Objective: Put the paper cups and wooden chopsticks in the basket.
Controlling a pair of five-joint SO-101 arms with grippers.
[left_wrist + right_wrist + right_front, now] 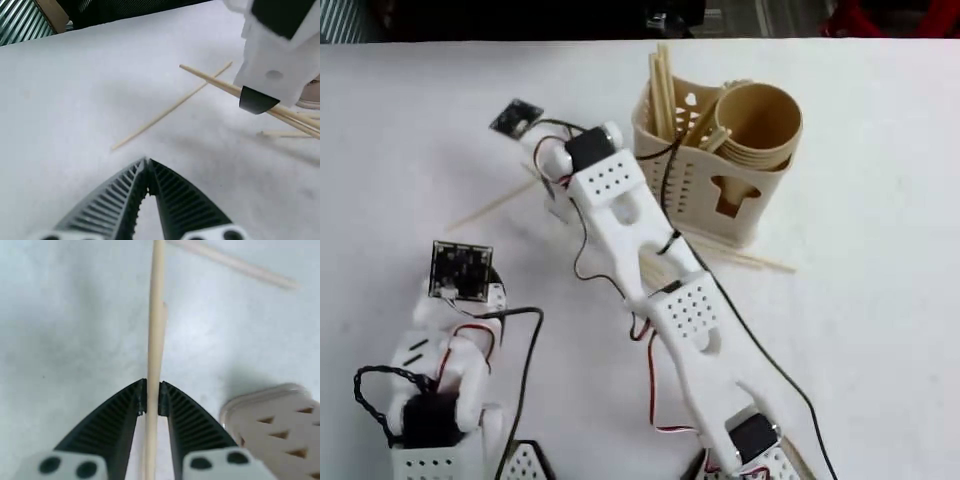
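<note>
Your right gripper (152, 392) pinches a light, stiff wooden chopstick (156, 325) between its tips; it likely swivels unless held mid-length.

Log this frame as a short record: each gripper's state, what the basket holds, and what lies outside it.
left gripper: shut, empty, over the white table
right gripper: shut on one thin wooden chopstick
beige perforated plastic basket: holds stacked tan paper cups and upright chopsticks
outside basket: one loose chopstick lying on the table; more chopsticks beside the basket
</note>
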